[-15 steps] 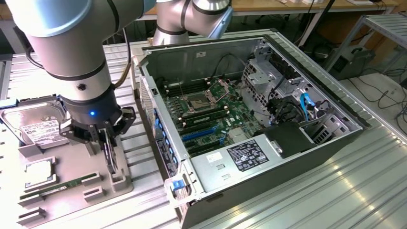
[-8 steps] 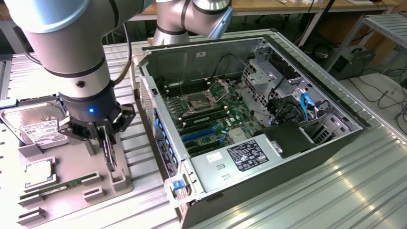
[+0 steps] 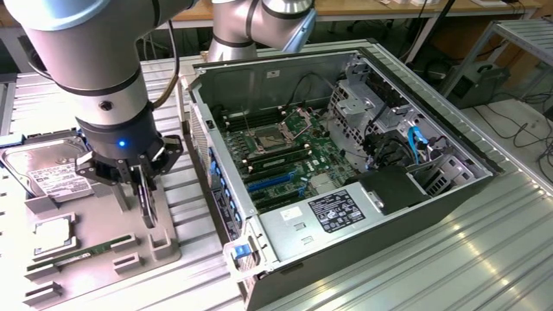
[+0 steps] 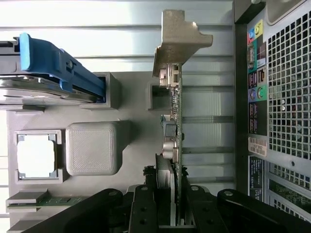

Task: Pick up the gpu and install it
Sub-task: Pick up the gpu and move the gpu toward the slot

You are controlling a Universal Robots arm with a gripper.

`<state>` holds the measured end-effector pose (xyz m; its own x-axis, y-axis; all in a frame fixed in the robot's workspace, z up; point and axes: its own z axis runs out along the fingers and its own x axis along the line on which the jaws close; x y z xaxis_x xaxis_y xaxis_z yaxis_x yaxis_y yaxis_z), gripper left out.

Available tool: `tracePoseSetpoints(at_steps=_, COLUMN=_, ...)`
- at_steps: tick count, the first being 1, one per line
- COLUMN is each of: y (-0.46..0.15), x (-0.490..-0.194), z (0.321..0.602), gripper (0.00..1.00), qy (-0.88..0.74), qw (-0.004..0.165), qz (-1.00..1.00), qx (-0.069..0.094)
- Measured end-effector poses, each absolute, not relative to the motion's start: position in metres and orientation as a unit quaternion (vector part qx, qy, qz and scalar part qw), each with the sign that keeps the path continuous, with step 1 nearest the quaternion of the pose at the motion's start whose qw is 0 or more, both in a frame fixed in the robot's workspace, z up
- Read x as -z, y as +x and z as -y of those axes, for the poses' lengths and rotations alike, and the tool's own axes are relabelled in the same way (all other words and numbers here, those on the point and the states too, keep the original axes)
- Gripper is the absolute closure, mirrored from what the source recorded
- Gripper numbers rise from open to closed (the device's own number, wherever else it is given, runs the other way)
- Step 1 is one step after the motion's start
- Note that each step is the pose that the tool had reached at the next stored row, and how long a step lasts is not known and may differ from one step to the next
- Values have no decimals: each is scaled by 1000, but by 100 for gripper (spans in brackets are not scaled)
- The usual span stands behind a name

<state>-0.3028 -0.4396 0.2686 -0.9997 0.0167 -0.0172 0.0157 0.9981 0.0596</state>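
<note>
At the exterior view's left, the hard drive [image 3: 43, 172] and RAM stick [image 3: 78, 256] are lying in the grey tray [image 3: 168, 249]. Over that tray the gripper [image 3: 138, 176] is clamping its fingers on the gpu [image 3: 147, 206], the card hanging edge-on with its silver bracket [image 4: 181, 41] farthest from the wrist. Whether it is clearing its holder is unclear. Rightward, the open case [image 3: 415, 207] is waiting: the grasp is looking done, the installing not yet begun
</note>
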Motion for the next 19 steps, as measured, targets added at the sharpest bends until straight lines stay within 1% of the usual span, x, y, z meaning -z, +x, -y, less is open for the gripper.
tracePoseSetpoints(at_steps=4, y=-303, x=-271, z=440, gripper=72, qy=8, qw=9, qz=-1000, qx=-26)
tracePoseSetpoints(at_steps=6, y=-303, x=-271, z=440, gripper=72, qy=8, qw=9, qz=-1000, qx=-17)
tracePoseSetpoints(at_steps=8, y=-303, x=-271, z=440, gripper=72, qy=8, qw=9, qz=-1000, qx=0)
tracePoseSetpoints(at_steps=9, y=-303, x=-272, z=440, gripper=72, qy=8, qw=9, qz=-1000, qx=2)
tracePoseSetpoints(at_steps=19, y=-303, x=-293, z=440, gripper=72, qy=8, qw=9, qz=-1000, qx=2)
